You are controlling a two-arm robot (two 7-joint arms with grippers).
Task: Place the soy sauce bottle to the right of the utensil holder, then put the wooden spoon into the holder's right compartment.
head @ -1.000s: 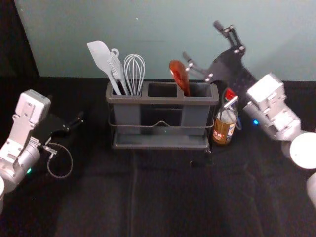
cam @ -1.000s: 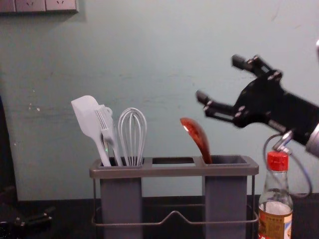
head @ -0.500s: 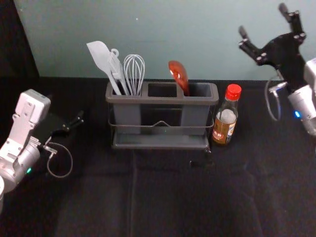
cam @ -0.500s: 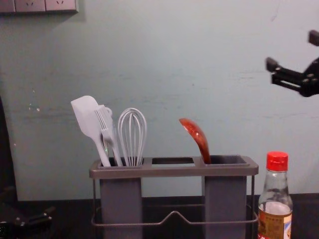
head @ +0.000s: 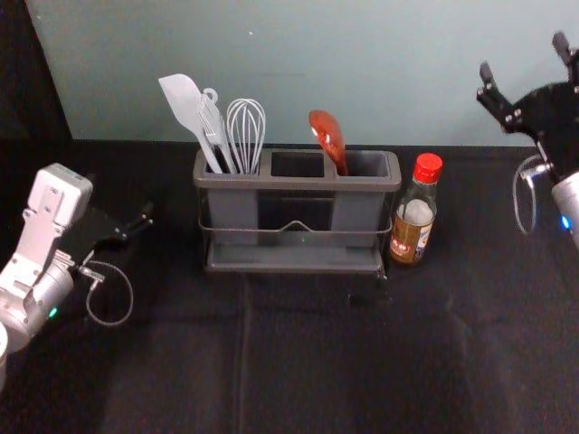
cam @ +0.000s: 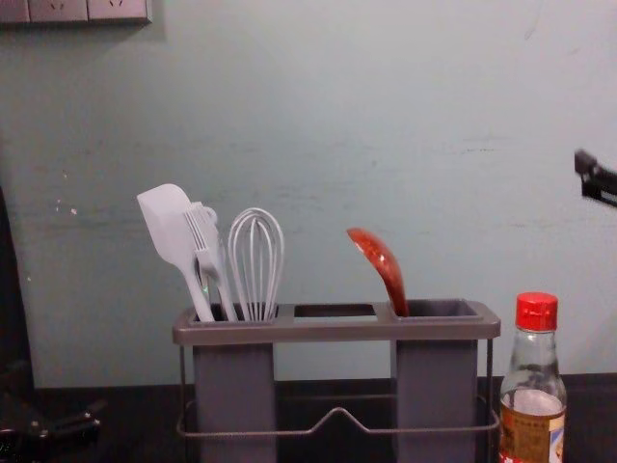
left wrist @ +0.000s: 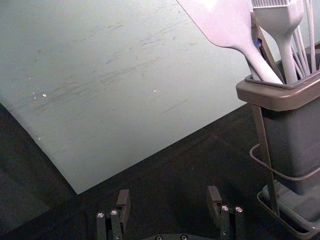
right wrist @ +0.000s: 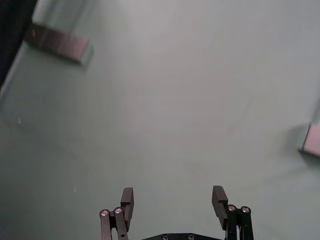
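My right gripper [head: 522, 56] is held up at the far right, well away from the holder; in the right wrist view the right gripper [right wrist: 173, 202] is open and empty. The wooden spoon [head: 328, 136] leans in the right compartment of the utensil holder [head: 297, 183]. Just right of the holder stands the soy sauce bottle [head: 414, 213], upright with its red cap. In the chest view the spoon [cam: 380, 266] tilts leftward above the rim. My left gripper [head: 145, 220] rests left of the holder; in its wrist view the left gripper [left wrist: 168, 198] is open with nothing between its fingers.
A white spatula [head: 187, 106], a brush and a whisk [head: 246, 132] stand in the holder's left compartment. Behind the dark table [head: 308, 353] rises a pale green wall. A socket panel [cam: 89, 11] is fixed at the wall's upper left.
The right gripper has swung rightward from above the holder and bottle to the far right edge, uncovering the bottle. The spoon, bottle and left arm hold their places.
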